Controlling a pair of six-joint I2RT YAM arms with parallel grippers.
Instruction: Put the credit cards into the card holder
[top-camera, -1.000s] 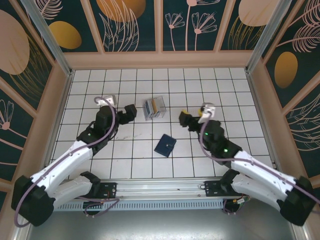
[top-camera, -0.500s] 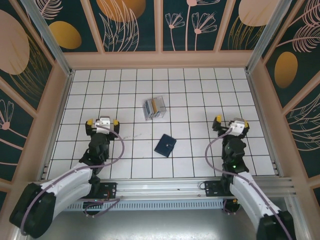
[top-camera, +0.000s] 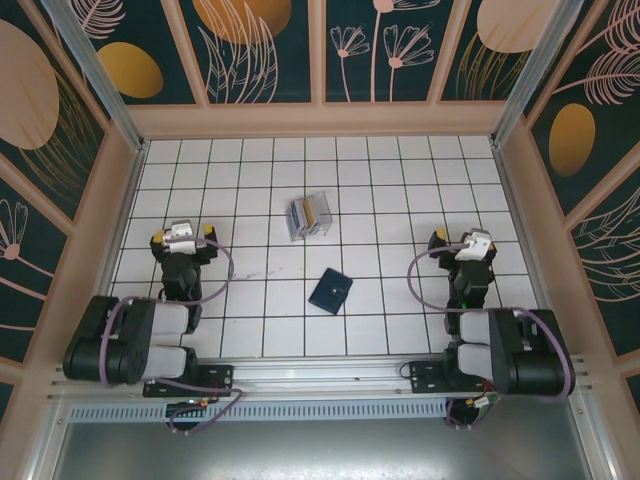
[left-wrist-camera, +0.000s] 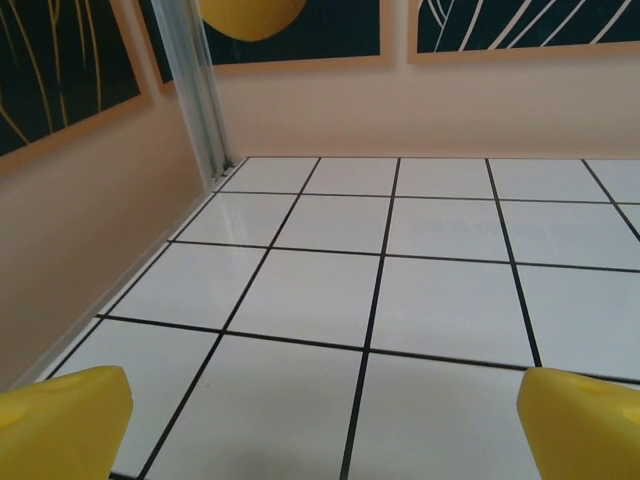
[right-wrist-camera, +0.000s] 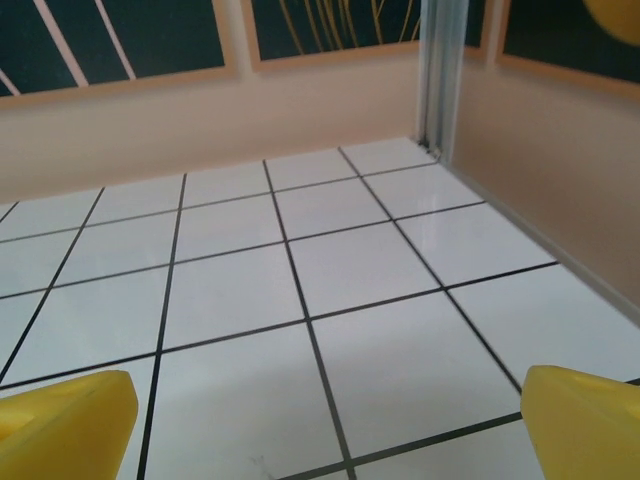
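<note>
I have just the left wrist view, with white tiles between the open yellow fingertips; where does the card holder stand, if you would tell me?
Observer: The card holder stands near the middle of the table, ahead and to the right of the left gripper.
Operator: Thank you. Are any cards lying loose?
Observer: I see none lying loose; a tan-gold card stands upright in the holder.
Operator: And where is the right arm?
Observer: The right gripper is open on the right side, well apart from a dark blue wallet lying nearer the middle.
</note>
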